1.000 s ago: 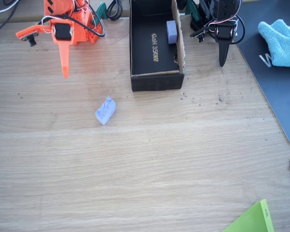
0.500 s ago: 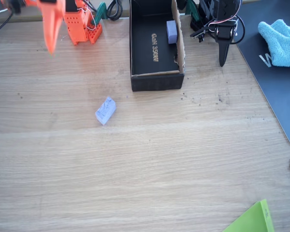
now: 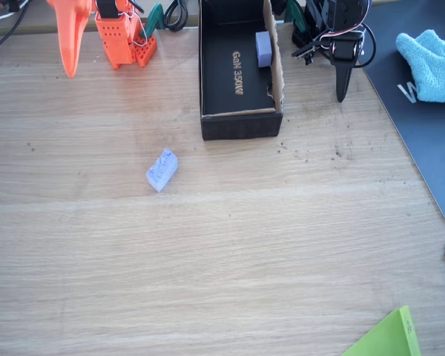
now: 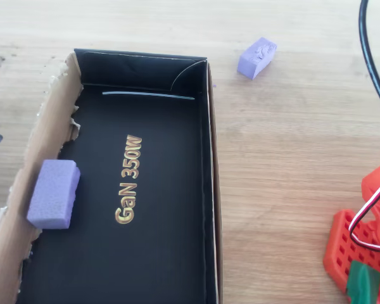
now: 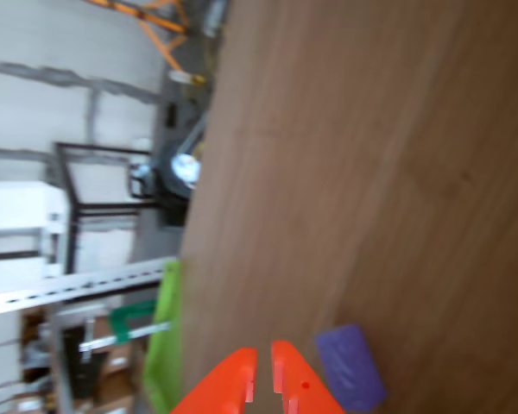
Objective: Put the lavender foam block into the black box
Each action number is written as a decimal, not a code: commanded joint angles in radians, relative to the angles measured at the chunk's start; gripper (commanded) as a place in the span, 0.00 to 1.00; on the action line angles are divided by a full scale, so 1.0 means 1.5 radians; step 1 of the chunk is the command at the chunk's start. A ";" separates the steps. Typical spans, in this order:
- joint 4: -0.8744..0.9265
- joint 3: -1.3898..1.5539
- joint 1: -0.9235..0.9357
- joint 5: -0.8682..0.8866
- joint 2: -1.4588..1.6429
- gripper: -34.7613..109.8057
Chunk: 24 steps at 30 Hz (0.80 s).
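The lavender foam block [image 3: 162, 170] lies alone on the wooden table, to the lower left of the black box [image 3: 241, 124] in the fixed view. The overhead view has the block [image 4: 257, 57] just outside the box's wall [image 4: 210, 158], near its upper right corner. My orange gripper [image 3: 69, 72] hangs at the top left, well away from the block, with its tip pointing down. In the wrist view the fingertips [image 5: 263, 355] are close together with nothing between them, and the block [image 5: 351, 366] sits just to their right.
A smoother purple block [image 4: 54, 193] rests inside the box against its torn cardboard side. The orange arm base [image 3: 122, 37] stands left of the box. A dark mat [image 3: 423, 133] with a blue cloth [image 3: 432, 63] is at the right, and a green sheet [image 3: 389, 337] at the bottom right.
My gripper has swung up and to the left, from beside the arm base toward the table's top left corner. The lavender block has stayed put.
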 commanded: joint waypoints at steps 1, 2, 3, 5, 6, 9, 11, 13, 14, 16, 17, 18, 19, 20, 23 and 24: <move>0.086 -0.128 0.009 0.034 -0.134 0.24; 0.110 -0.161 0.011 0.035 -0.172 0.24; 0.134 -0.189 0.014 0.033 -0.207 0.24; 0.182 -0.239 0.022 0.031 -0.271 0.24; 0.204 -0.261 0.028 0.026 -0.298 0.24; 0.257 -0.307 0.051 -0.002 -0.351 0.24; 0.310 -0.346 0.075 -0.006 -0.393 0.24; 0.350 -0.381 0.101 -0.032 -0.426 0.24; 0.363 -0.397 0.115 -0.051 -0.439 0.24; 0.370 -0.417 0.129 -0.111 -0.452 0.24; 0.369 -0.421 0.132 -0.131 -0.454 0.24; 0.369 -0.422 0.132 -0.142 -0.455 0.24; 0.369 -0.422 0.126 -0.149 -0.454 0.24; 0.369 -0.421 0.119 -0.153 -0.452 0.24; 0.361 -0.410 0.082 -0.161 -0.427 0.24; 0.353 -0.402 0.063 -0.167 -0.413 0.24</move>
